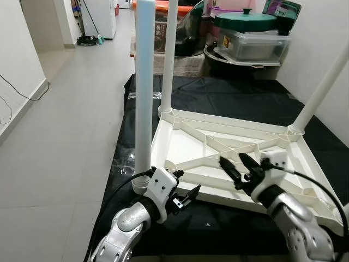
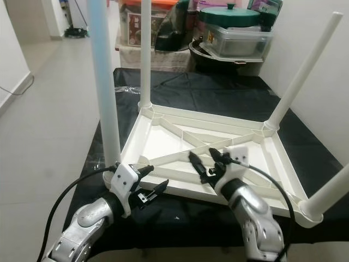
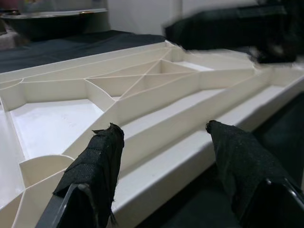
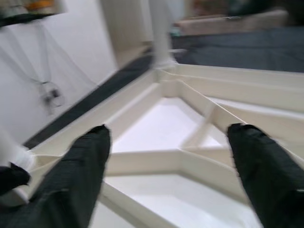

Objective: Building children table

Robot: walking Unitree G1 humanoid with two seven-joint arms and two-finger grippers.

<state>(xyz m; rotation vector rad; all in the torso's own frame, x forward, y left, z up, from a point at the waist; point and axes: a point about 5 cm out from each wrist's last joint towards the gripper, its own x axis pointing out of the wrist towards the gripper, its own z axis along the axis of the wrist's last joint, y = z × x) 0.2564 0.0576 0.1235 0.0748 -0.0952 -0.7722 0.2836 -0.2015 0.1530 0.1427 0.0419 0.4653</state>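
Both end effectors hovered low at the near edge of the upturned table (image 1: 218, 144), and you had nothing gripped in either one. Your left end effector (image 1: 185, 197) sat just outside the near rim with its fingers spread apart, close by the near-left leg (image 1: 143, 93); the left wrist view showed the two black fingertips (image 3: 107, 147) straddling open air above the rim and ribs. Your right end effector (image 1: 239, 166) was over the underside itself, fingers parted and released, above the ribbing near the middle of the near side (its wrist view was blurred, but the gap between the fingers was plain).

That table was cream-white plastic, lying top-down on a black sheet (image 1: 229, 98) spread over a work table. Its underside was a shallow tray of raised ribs crossing in an X, with rounded sockets at the corners. White cylindrical legs stood upright in the near-left, far-left (image 1: 169, 54) and far-right (image 1: 322, 87) corners; the right eye view showed a fourth leg (image 2: 327, 194) at the near-right corner.

Beyond the sheet, a clear plastic tub (image 1: 256, 43) carried a dark green lid (image 1: 245, 21); its contents could not be made out.
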